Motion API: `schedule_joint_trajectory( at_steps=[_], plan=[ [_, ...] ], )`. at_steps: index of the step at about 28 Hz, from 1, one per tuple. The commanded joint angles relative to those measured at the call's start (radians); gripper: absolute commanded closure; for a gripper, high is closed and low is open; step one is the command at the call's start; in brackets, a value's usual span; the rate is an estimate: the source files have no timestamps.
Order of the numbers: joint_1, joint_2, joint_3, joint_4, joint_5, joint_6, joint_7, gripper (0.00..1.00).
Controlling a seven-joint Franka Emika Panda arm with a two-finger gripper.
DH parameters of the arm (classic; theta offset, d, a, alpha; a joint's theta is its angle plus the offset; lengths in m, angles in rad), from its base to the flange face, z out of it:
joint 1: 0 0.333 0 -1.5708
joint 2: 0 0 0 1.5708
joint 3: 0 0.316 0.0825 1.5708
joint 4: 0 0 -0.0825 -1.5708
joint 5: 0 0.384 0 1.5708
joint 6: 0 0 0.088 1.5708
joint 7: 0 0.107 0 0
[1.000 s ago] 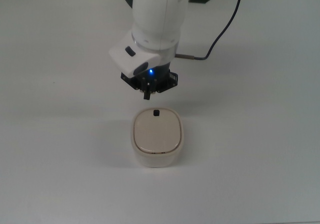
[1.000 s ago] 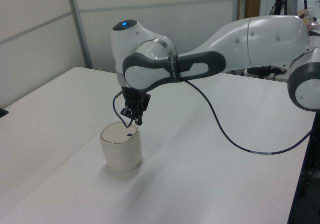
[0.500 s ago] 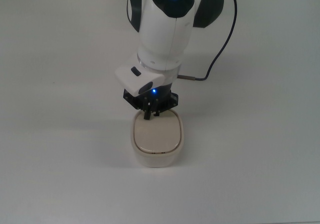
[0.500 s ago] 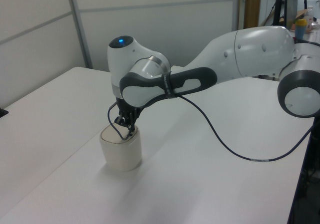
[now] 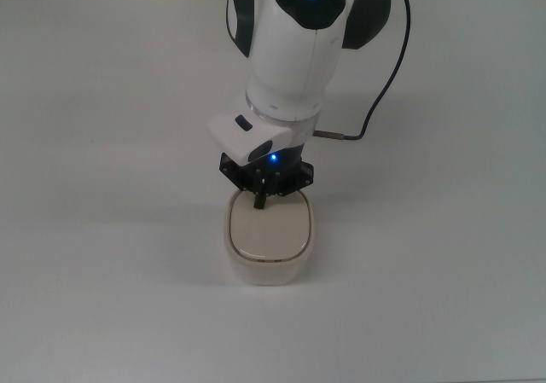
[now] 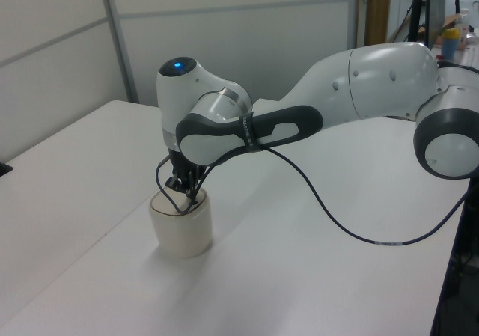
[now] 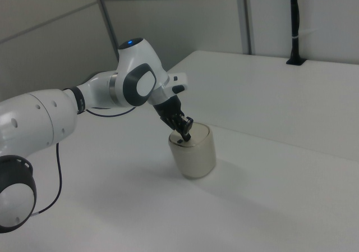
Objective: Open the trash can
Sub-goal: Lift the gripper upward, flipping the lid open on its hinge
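White table, broad, matte. Panda arm reaching across it, wrist angled down, blue light lit on joint housing. Black cable looping off wrist onto tabletop. Trash can, cream, upright near table's middle, lid flat and closed. Gripper tip down on lid's far edge in top view, fingers pinched narrow together, holding nothing.

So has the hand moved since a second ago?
Yes. In the top view the hand has come down from beyond the trash can onto the lid's far edge.
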Motion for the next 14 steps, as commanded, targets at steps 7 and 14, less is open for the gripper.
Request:
schedule_joint_trajectory(
  at_steps=[7,14],
  plan=[
    [0.008,-0.096,-0.019,0.012,0.053,-0.033,0.028,0.00],
    [0.000,-0.166,-0.022,0.012,0.055,-0.136,0.028,0.00]
  ],
)
